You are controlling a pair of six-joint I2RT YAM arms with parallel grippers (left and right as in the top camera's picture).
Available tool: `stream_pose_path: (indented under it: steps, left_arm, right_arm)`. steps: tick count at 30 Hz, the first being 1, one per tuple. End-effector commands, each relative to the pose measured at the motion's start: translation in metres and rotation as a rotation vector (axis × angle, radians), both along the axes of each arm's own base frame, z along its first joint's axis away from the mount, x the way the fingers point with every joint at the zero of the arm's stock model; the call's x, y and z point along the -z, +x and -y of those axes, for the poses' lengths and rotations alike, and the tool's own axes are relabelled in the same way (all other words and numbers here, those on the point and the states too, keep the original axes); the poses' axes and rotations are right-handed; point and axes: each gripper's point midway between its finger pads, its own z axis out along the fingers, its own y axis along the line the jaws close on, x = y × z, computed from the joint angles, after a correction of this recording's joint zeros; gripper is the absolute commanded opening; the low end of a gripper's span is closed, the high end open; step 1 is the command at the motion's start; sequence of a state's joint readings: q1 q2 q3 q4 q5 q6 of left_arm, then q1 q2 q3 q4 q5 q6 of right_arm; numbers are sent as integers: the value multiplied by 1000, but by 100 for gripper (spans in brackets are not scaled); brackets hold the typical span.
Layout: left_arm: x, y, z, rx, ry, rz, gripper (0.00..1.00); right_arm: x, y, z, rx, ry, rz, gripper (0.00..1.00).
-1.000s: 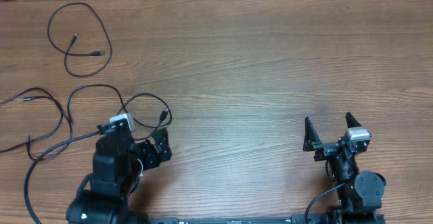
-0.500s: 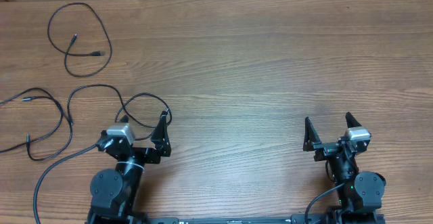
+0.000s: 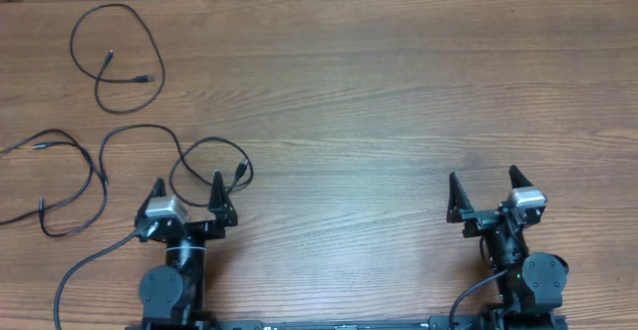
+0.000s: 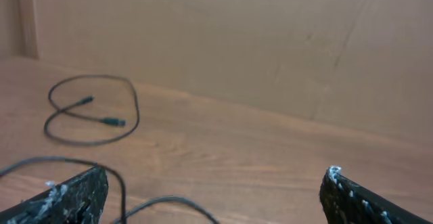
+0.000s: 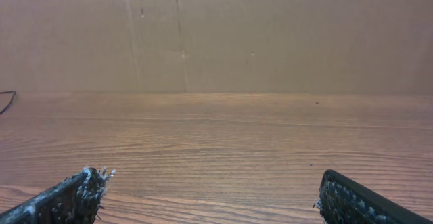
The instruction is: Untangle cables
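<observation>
Three thin black cables lie apart on the left of the wooden table. One cable (image 3: 118, 56) is a loose loop at the far left back; it also shows in the left wrist view (image 4: 91, 109). A second cable (image 3: 70, 175) snakes along the left edge. A third cable (image 3: 204, 151) loops in front of my left gripper (image 3: 187, 188), with its plug near the right finger; its strands show in the left wrist view (image 4: 162, 204). My left gripper (image 4: 213, 197) is open and empty. My right gripper (image 3: 483, 185) is open and empty at the front right, also shown in the right wrist view (image 5: 213, 197).
A brown cardboard wall (image 4: 237, 41) stands along the table's back edge. A thicker black arm wire (image 3: 75, 270) curves off the left gripper at the front left. Bare wooden table (image 3: 379, 121) fills the middle and right.
My left arm has swung from pointing right to pointing straight back, open. The cables and the right arm have not moved.
</observation>
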State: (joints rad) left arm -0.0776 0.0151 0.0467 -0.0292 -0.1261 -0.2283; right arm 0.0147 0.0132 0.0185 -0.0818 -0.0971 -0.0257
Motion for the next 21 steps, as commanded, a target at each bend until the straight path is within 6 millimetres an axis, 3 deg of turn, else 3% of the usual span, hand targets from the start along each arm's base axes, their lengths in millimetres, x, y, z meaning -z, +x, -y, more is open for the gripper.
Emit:
stream_pose_path:
  steps: [1, 2, 11, 21]
  left_arm:
    - [19, 1, -6, -36, 26, -36, 100]
    - [26, 1, -8, -42, 30, -65, 100]
    - [28, 1, 5, 35, 210, -80, 100]
    - [28, 2, 7, 47, 207, -79, 100]
  right_arm:
    - [3, 1, 1, 5, -6, -2, 100]
    - [3, 1, 1, 5, -6, -2, 100]
    - [3, 1, 1, 5, -6, -2, 100]
    - [3, 1, 1, 5, -6, -2, 100]
